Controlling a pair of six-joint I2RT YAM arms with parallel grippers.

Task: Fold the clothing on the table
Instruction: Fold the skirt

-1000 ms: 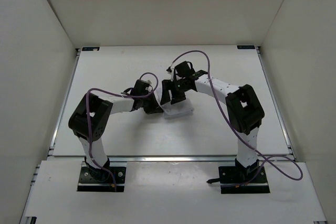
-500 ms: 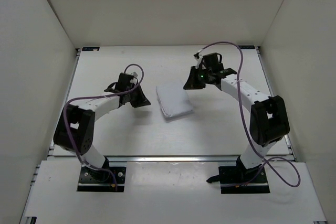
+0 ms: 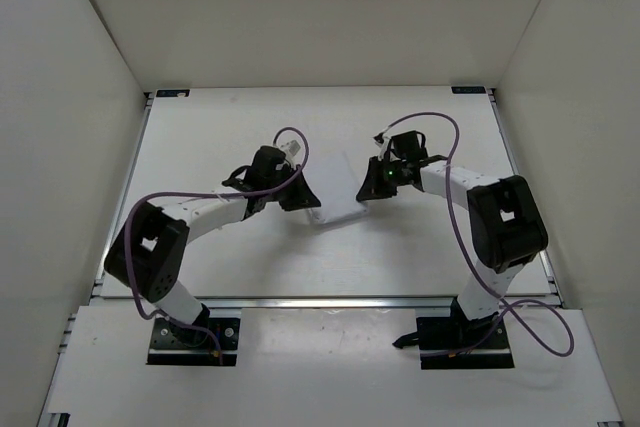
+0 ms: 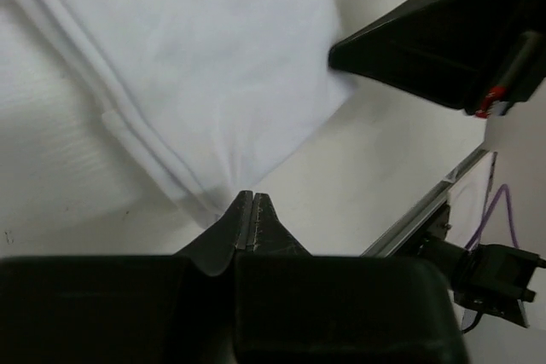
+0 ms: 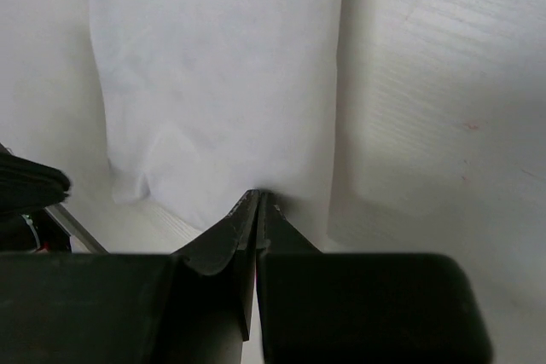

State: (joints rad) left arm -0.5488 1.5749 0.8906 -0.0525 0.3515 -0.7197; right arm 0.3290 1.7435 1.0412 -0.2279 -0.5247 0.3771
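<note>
The clothing (image 3: 338, 192) lies folded into a small white rectangle in the middle of the table (image 3: 220, 127). My left gripper (image 3: 308, 205) is shut, its tips above the clothing's near left corner. The left wrist view has those tips (image 4: 253, 195) over the layered edge of the clothing (image 4: 196, 66), where faint creases run together. My right gripper (image 3: 366, 190) is shut too, at the clothing's right edge. Seen from the right wrist, its tips (image 5: 258, 195) press into the clothing (image 5: 222, 83). No fabric shows between either pair of jaws.
White walls box the table in on three sides. Metal rails run along its left edge (image 3: 125, 197) and front edge (image 3: 330, 299). Purple cables loop over both arms. A dark part of the right arm (image 4: 426, 49) crosses the top right of the left wrist view.
A second ago the right gripper stood open at the clothing, and it has shut since. Half a second ago both arms were pulled back; both have now swung in to the clothing's edges.
</note>
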